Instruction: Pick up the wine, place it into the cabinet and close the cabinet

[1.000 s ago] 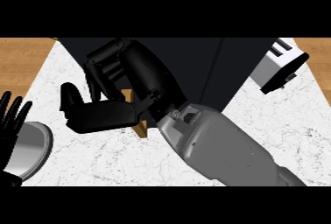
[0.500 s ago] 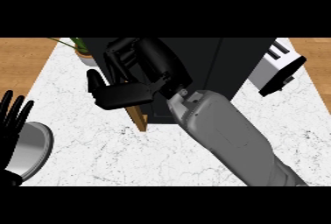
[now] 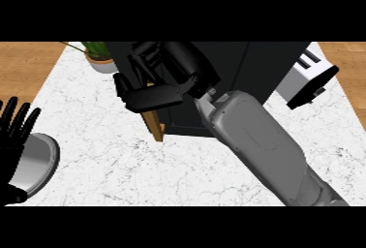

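**My right hand at the cabinet door**

Between eight and nine o'clock my left hand (image 3: 16, 140) rests by the edge, fingers spread and upright, over a round grey plate (image 3: 39, 162) on the marble counter (image 3: 143, 169). My right forearm (image 3: 265, 150) climbs from five o'clock toward the centre. There my right hand (image 3: 160, 82) lies against the dark cabinet (image 3: 236, 77), curled over its wooden door edge (image 3: 154, 123); I cannot tell whether it grips anything. The wine is nowhere in my sight. A potted plant (image 3: 100, 55) stands at eleven o'clock, a toaster (image 3: 311, 80) at two.
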Available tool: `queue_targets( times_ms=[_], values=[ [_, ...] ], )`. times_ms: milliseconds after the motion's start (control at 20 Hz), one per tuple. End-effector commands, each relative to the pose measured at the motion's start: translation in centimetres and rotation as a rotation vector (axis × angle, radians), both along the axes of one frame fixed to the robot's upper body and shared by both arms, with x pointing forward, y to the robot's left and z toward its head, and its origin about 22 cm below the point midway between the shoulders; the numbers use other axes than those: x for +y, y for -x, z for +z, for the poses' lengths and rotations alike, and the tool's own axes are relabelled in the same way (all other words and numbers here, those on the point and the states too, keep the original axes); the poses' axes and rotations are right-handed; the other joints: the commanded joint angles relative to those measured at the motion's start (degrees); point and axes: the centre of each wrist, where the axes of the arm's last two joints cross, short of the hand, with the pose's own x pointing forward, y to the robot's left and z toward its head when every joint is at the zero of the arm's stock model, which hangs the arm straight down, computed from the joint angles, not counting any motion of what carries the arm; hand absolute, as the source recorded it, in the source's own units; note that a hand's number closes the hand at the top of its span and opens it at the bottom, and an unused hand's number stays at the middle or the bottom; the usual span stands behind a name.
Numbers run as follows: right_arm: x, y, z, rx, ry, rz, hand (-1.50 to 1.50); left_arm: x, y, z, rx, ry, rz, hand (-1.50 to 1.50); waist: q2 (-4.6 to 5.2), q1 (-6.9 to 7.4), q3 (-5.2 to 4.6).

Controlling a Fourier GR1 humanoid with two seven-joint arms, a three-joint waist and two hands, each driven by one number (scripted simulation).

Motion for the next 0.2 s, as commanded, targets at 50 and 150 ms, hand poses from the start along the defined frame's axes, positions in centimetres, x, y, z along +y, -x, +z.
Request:
queue_targets(
  times_ms=[50, 150],
  values=[
    [-4.7, -4.2, -2.4, 0.107, 0.038, -0.227, 1.5, 1.3, 0.4, 0.7, 0.005, -0.039, -0.003, -1.5, 2.94, 0.1, 0.96],
    [-5.5, -4.5, -2.3, 0.086, 0.033, -0.231, 1.5, 0.8, -0.2, 0.7, -0.009, -0.018, 0.009, -1.5, 3.0, -0.3, 0.97]
  ],
)
